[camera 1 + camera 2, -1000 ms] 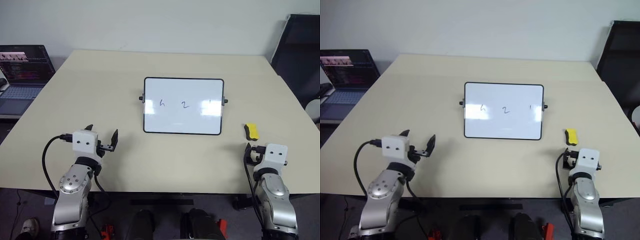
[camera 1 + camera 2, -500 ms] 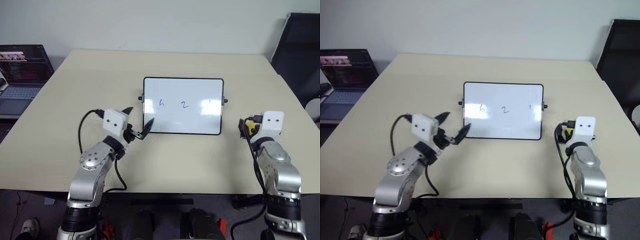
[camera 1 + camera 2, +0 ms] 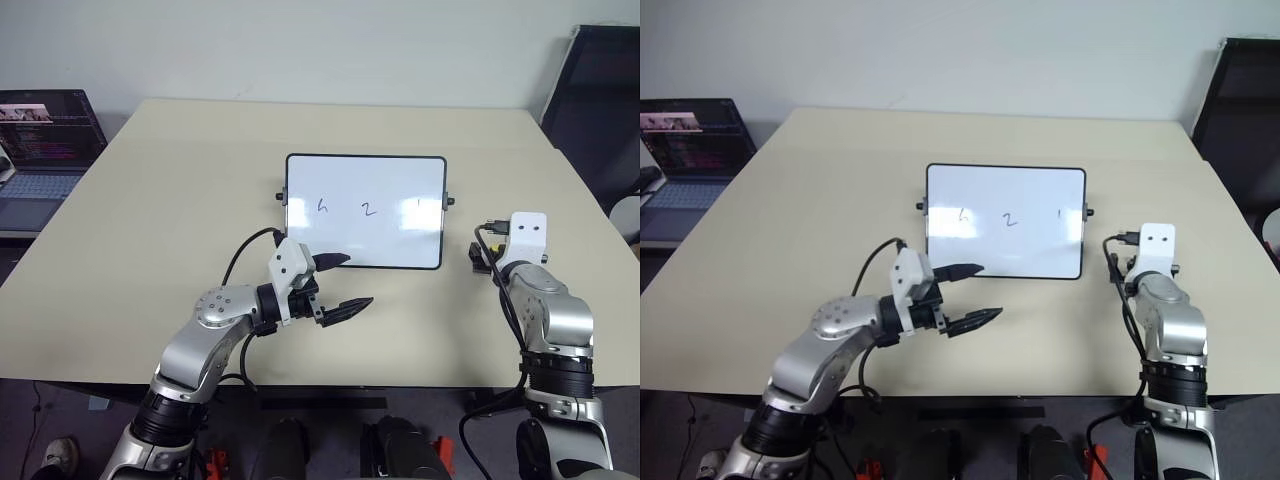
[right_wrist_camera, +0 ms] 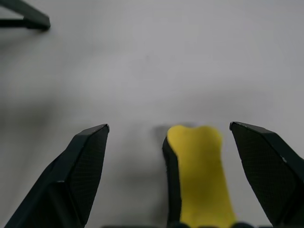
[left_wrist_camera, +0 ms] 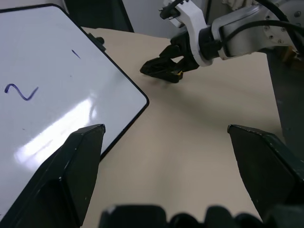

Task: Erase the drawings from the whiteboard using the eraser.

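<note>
- On the tabletop [image 3: 180, 190], the whiteboard [image 3: 365, 235] lies mid-table with the drawings [image 3: 368, 208] intact.
- Right gripper [image 4: 168, 142]: fingers spread wide around the eraser [image 4: 202, 175], not grasping it.
- Left gripper [image 3: 335, 285]: fingers released, beside the whiteboard's near edge.

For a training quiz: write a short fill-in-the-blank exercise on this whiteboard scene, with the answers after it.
1. The whiteboard carries ___ small drawings.
2. In the right wrist view, the eraser, with its ___ top, lies between the open fingers of the right gripper.
3. The left gripper is open, in front of the board's ___ edge.

Missing words: three; yellow; near
</note>
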Controlling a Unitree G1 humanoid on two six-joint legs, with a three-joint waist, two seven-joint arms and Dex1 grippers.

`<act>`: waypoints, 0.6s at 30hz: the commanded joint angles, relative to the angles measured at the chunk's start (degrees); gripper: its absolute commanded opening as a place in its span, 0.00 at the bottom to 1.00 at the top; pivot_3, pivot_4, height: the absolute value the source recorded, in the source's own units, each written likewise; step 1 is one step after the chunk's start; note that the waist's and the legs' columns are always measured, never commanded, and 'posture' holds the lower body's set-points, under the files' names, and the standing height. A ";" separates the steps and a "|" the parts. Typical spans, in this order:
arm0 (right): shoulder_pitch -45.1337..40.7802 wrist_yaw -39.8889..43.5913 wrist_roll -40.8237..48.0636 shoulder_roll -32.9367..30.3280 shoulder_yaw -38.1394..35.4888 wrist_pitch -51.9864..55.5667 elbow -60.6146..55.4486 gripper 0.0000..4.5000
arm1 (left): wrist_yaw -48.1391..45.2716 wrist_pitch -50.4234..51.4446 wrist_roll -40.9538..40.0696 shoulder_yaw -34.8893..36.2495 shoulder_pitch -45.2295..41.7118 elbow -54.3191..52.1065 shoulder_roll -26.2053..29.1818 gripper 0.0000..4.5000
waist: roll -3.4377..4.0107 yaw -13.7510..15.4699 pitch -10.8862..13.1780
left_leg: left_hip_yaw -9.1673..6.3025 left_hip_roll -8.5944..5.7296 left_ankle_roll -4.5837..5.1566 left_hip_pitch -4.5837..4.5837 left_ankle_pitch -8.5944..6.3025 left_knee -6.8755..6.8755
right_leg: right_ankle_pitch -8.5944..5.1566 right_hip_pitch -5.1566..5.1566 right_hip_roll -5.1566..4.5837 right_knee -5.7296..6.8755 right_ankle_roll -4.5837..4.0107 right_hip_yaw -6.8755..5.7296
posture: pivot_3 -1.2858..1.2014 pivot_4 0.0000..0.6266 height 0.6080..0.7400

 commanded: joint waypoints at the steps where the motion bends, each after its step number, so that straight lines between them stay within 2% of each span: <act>1: -1.71 0.54 0.89 -0.40 -1.36 -0.92 1.22 0.99 | -0.86 -2.19 0.06 -0.10 -1.11 -0.21 -0.33 1.00 | 0.00 -0.01 0.00 | 0.00 0.00 0.00 0.00 0.00 0.00 | 0.00 0.00 0.00 0.00 0.00 0.00 | 0.52 0.24 1.00; 9: -3.60 0.07 0.90 -1.12 -2.92 -2.64 5.60 0.99 | -0.81 -4.03 1.32 -0.42 -1.17 0.58 -0.44 1.00 | 0.01 -0.01 0.01 | 0.00 0.00 0.00 0.00 0.00 0.00 | 0.00 0.00 0.00 0.00 0.01 0.00 | 0.52 0.24 1.00; 18: -3.49 -1.99 1.64 -0.25 -5.21 -1.50 5.12 0.99 | -0.95 -4.39 1.71 -0.24 -1.03 0.52 -0.29 1.00 | 0.01 -0.02 0.01 | 0.01 0.01 0.00 0.00 0.00 0.00 | 0.00 0.00 0.00 0.00 0.01 0.01 | 0.52 0.24 1.00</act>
